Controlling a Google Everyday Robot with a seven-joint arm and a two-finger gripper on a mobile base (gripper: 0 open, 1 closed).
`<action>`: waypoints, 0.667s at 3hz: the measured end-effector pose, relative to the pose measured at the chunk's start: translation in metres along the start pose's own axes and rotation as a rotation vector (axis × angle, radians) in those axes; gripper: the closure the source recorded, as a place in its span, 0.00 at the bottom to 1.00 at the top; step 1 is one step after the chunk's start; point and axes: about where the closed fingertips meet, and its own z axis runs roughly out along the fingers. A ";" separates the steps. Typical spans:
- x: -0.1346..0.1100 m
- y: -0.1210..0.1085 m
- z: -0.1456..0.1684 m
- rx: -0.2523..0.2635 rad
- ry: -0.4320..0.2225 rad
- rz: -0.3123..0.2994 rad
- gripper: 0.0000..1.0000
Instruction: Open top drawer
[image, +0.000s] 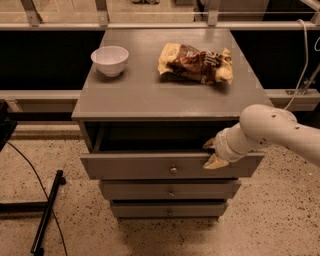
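Grey cabinet (150, 95) on speckled floor (75, 220), white bowl (110, 60) and snack bag (196, 63) on top, top drawer (140, 167) ajar, gripper (211, 153) pinching its lip
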 end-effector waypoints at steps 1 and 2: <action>-0.001 0.000 -0.001 -0.001 0.000 -0.001 0.60; -0.001 0.000 -0.001 -0.001 -0.001 -0.001 0.36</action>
